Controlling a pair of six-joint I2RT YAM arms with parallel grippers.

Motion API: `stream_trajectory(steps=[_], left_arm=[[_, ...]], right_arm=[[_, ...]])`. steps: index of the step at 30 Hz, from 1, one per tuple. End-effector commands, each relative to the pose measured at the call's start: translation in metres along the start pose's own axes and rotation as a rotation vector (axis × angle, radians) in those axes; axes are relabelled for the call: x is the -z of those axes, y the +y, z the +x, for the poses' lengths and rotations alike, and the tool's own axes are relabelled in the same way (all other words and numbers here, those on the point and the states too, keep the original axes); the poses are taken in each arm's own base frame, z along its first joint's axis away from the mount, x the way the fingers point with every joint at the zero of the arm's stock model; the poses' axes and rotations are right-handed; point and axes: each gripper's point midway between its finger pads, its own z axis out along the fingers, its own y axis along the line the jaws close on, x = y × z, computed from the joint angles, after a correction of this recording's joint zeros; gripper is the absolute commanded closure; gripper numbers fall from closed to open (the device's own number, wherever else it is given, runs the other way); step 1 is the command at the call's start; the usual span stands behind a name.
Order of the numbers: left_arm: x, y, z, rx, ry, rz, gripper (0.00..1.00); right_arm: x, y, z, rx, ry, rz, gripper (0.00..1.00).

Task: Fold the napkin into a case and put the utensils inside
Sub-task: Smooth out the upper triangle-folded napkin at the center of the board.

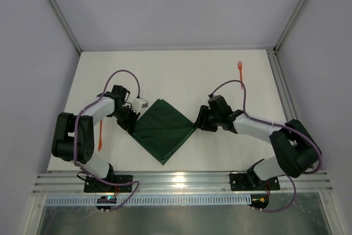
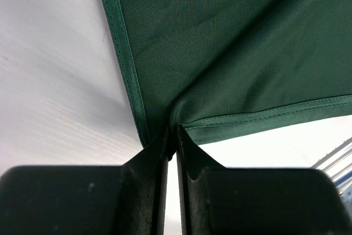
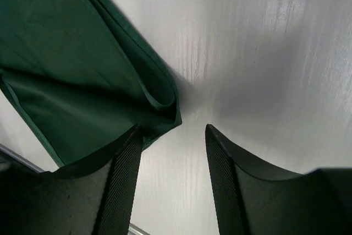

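White matte table [image 1: 181, 75], faint streaks and soft glare in both wrist views. Plain grey walls [image 1: 165, 4] on the far side, left and right of it, with slanted aluminium posts [image 1: 58, 12] at the two far corners. A silver slotted rail [image 1: 181, 180] runs along the near edge below the napkin, with a bright light spot on it. A white perforated strip [image 1: 181, 198] lies just nearer than the rail.

The napkin [image 1: 163, 130] is dark green and lies flat mid-table, turned like a diamond with one point toward the rail. Its hemmed edges are clear in the left wrist view. At its right corner two layers show, one curled over the other.

The left gripper [image 1: 133, 120] is at the napkin's left corner, clenched on it, with the cloth tip pinched into the narrow slit between the jaws. The right gripper [image 1: 199, 120] is at the napkin's right corner, released. Its jaws are apart with bare table between them, and the corner lies against one finger.

An orange fork [image 1: 240, 69] lies well up and to the right of the napkin. The second utensil [image 1: 101, 136], also orange, lies to the left of the napkin, beyond the left gripper and beside that arm.
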Motion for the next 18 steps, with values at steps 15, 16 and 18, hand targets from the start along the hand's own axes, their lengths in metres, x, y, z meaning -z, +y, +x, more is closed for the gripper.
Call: stream_trajectory(steps=[15, 16, 18], left_arm=[[0.005, 0.001, -0.002, -0.033, -0.011, -0.019, 0.88], [0.005, 0.001, -0.001, -0.032, -0.008, -0.019, 0.88], [0.005, 0.002, -0.001, -0.034, -0.008, -0.022, 0.89]], right_arm=[[-0.021, 0.007, -0.022, 0.043, -0.082, -0.113, 0.86], [-0.022, 0.006, -0.021, 0.047, -0.080, -0.111, 0.92], [-0.024, 0.003, -0.022, 0.058, -0.085, -0.110, 0.96]])
